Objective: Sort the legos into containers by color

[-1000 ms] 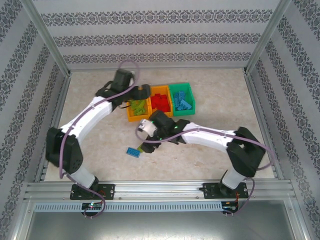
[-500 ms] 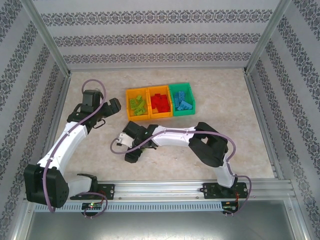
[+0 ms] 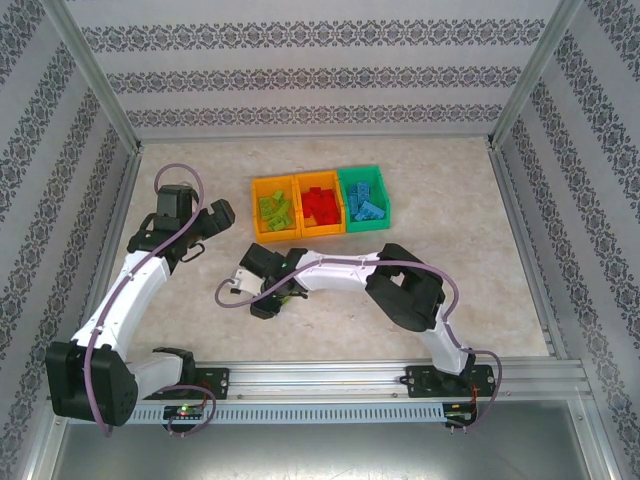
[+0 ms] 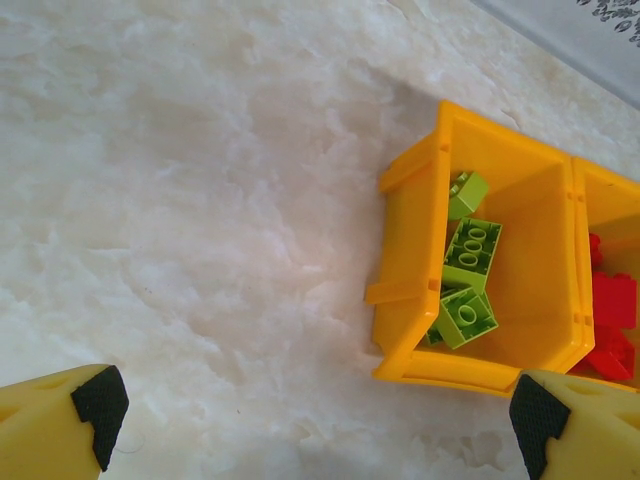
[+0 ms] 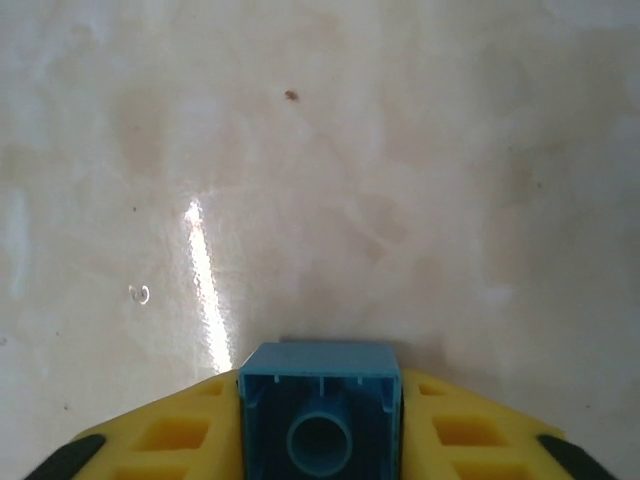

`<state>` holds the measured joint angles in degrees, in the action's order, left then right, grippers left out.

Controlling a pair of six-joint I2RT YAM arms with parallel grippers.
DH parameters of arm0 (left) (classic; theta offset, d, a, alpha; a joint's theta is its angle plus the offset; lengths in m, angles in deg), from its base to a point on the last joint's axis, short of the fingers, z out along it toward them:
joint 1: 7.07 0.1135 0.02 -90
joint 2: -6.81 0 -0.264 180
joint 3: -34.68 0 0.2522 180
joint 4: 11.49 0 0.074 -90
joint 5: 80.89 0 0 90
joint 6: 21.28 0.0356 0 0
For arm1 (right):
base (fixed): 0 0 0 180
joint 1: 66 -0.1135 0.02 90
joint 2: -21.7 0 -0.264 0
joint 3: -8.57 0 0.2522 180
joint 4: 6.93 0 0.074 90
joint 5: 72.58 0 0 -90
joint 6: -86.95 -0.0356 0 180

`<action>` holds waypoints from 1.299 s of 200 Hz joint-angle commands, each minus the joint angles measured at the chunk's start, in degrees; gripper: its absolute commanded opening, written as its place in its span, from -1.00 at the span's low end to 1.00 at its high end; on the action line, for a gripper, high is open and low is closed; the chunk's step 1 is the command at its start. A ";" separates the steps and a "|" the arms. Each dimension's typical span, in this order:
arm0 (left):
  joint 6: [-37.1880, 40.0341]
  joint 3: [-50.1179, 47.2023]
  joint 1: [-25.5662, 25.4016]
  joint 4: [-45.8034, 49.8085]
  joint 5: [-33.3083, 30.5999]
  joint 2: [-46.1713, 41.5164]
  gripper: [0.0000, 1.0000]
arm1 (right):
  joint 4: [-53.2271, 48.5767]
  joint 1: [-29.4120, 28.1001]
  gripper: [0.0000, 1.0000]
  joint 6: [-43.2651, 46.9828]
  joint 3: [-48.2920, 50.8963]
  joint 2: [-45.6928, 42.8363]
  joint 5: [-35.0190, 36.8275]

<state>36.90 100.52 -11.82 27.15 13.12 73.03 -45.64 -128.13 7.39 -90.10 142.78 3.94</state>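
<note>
Just in front of the left orange-yellow bin, on the side toward the arm bases, the right gripper is low over the marble-patterned table and clenched on a light blue brick. The wrist view has that brick wedged between the two yellow fingers, its hollow underside and round centre tube facing the camera. Whether it touches the tabletop, that can't be told. Off to the left of the same bin, the left gripper hangs above bare table, jaws spread wide and gripping nothing, and its wrist camera looks down on the bin's outer wall and corner. Inside that bin, lime green bricks lie in a loose heap, some with studs up. Touching the bin's right wall is the second orange-yellow bin, loaded with red bricks. Next along the row, farther right of the left bin and pressed against its neighbour, the green bin carries a pile of light blue bricks.
</note>
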 commanded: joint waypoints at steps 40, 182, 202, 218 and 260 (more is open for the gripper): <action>1.92 -0.55 0.80 1.69 0.50 -1.31 0.99 | 6.82 4.56 -0.50 -6.77 5.70 -14.48 -4.45; 13.25 -5.46 -26.53 5.06 -1.60 5.06 0.99 | -2.33 46.74 -0.50 -22.95 -6.79 -11.40 5.46; 13.31 -5.97 -29.46 5.01 -0.40 6.96 0.94 | -5.38 47.55 -0.48 -22.89 -12.31 -6.01 5.81; 13.67 -6.11 -31.66 4.99 -0.01 8.63 0.91 | -8.14 47.72 -0.45 -22.39 -16.66 -2.25 6.69; 15.03 -5.08 -35.53 5.34 0.87 14.16 0.84 | -12.49 47.84 -0.34 -22.40 -22.33 3.52 7.06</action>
<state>49.69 94.81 -45.33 30.32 13.55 84.31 -53.11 -80.59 -14.58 -109.37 144.18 9.74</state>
